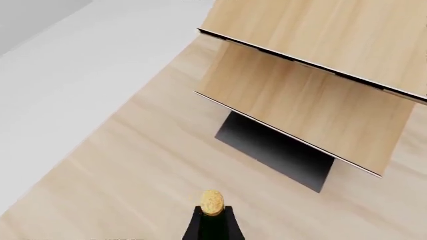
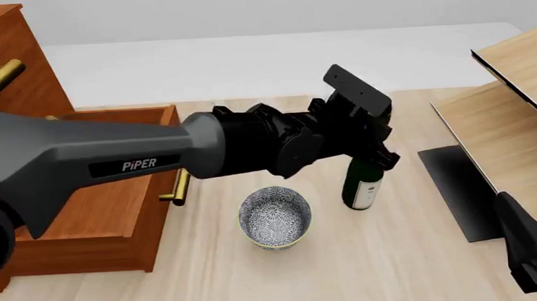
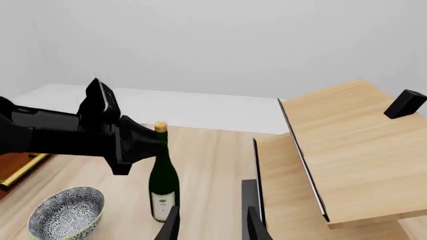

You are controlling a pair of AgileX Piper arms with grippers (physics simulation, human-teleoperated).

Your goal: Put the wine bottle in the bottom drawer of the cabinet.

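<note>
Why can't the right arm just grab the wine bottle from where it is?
Probably it could. The right arm's fingers stand apart, aimed at the wine bottle with bare table between. But the left gripper is already at the bottle's neck, so only the lower body is free.

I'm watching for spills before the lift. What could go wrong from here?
The left gripper holds the wine bottle only high on its neck, just under the cork, so the heavy body could swing or slip once lifted. The patterned bowl stands between the bottle and the open bottom drawer, so a low carry might hit it. The drawer's front wall and brass handle face the path, so the bottle's base may catch there.
</note>
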